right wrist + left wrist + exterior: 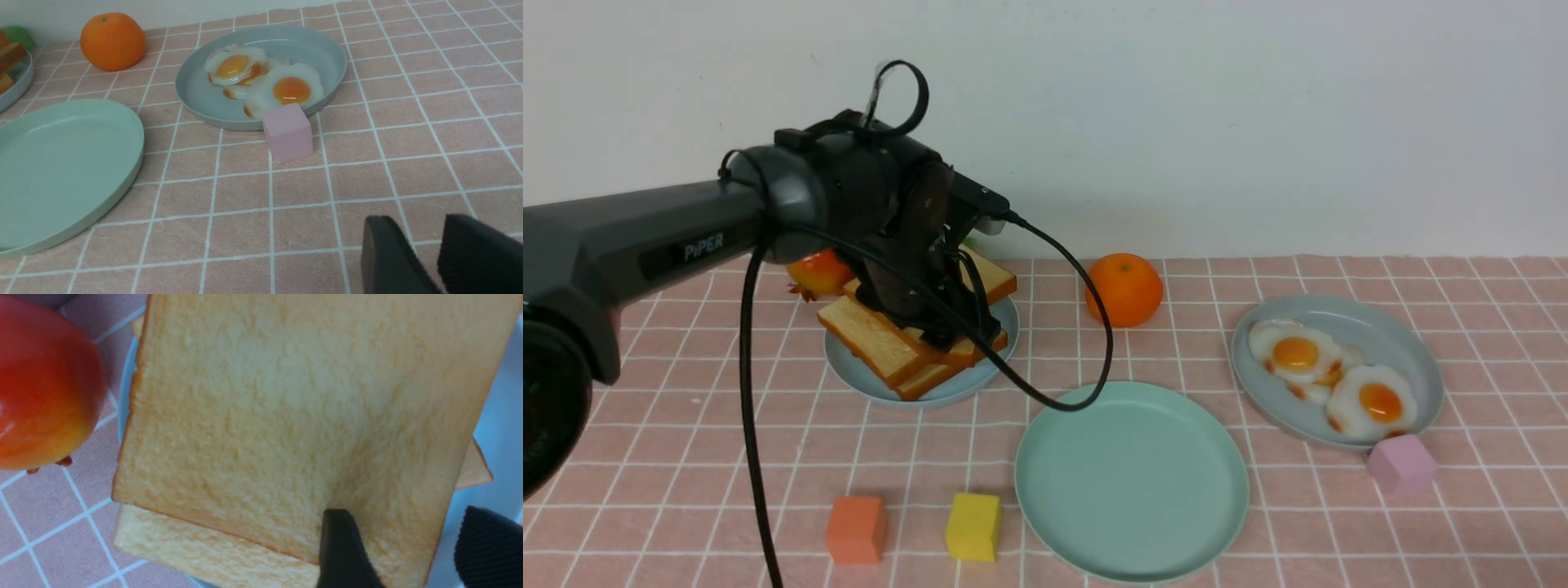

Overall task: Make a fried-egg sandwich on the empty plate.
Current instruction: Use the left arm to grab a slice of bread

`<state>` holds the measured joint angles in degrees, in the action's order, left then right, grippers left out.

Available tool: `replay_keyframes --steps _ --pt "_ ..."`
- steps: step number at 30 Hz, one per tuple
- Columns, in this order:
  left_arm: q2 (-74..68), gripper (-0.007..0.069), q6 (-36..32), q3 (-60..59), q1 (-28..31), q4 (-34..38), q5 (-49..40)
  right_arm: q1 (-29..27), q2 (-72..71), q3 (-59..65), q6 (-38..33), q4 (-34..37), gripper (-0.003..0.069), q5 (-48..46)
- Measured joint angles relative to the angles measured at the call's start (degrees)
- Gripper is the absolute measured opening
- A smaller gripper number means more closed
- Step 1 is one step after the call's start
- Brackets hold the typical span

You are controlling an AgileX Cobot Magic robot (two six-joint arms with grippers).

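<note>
While the left arm [686, 237] reaches over the toast, the pink-checked worktop [1339, 531] carries three plates, three cubes and two round fruits.

The pale blue plate [849, 371], at the back left, holds a loose pile of toast slices [874, 339]. At least three show, but the arm hides part of the pile, so the full number cannot be told. The grey-blue plate [1409, 343], at the right, holds fried eggs [1294, 353]: two lie on top with whole yolks, and a third peeks out beneath and between them. The mint-green plate [1131, 482] lies front and centre between the other two, with nothing on it.

An orange cube [855, 529] and a yellow cube [973, 527] stand side by side at the front left. A pink cube [1401, 465] stands just beside the egg plate's near rim. One orange [1125, 289] sits at the back, and one red-and-yellow fruit [818, 273] is close beside the toast plate.

The left fingers [343, 547] are spread wide, one over the face of the top slice [286, 416] and the other past its edge, clamping nothing. The right fingers [388, 257] stand partly apart over bare worktop, empty.
</note>
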<state>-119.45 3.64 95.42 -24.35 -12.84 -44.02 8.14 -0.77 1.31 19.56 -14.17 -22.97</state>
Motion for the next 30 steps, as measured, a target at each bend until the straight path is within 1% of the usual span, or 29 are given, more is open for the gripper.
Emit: replay_keyframes --steps 2,3,5,6,7,9,11,18,30 --pt "-0.23 0.0344 0.00 0.00 0.00 -0.30 0.00 0.00 0.00 0.00 0.00 0.00 0.0239 0.00" --pt "-0.23 0.0340 0.00 0.00 0.00 -0.30 0.06 0.00 0.00 0.00 0.00 0.00 0.0239 0.00" --pt "-0.23 0.0273 0.00 0.00 0.00 -0.40 0.18 0.00 0.00 0.00 0.00 0.00 0.0239 0.00" --pt "-0.23 0.0268 0.00 0.00 0.00 -0.42 0.23 0.00 0.00 0.00 0.00 0.00 0.0239 0.00" --pt "-0.25 0.0248 0.00 0.00 0.00 -0.41 0.23 0.00 0.00 0.00 0.00 0.00 0.0239 0.00" --pt "-0.25 0.0190 0.00 0.00 0.00 -0.41 0.35 0.00 0.00 0.00 0.00 0.00 0.0239 0.00" --pt "-0.25 0.0169 0.00 0.00 0.00 -0.36 0.35 0.00 0.00 0.00 0.00 0.00 0.0239 0.00" --pt "0.89 0.0127 0.00 0.00 0.00 0.17 0.01 0.00 0.00 0.00 0.00 0.00 0.0239 0.00" --pt "6.87 0.0104 0.00 0.00 0.00 1.44 -2.14 0.00 0.00 0.00 0.00 0.00 0.0239 0.00"
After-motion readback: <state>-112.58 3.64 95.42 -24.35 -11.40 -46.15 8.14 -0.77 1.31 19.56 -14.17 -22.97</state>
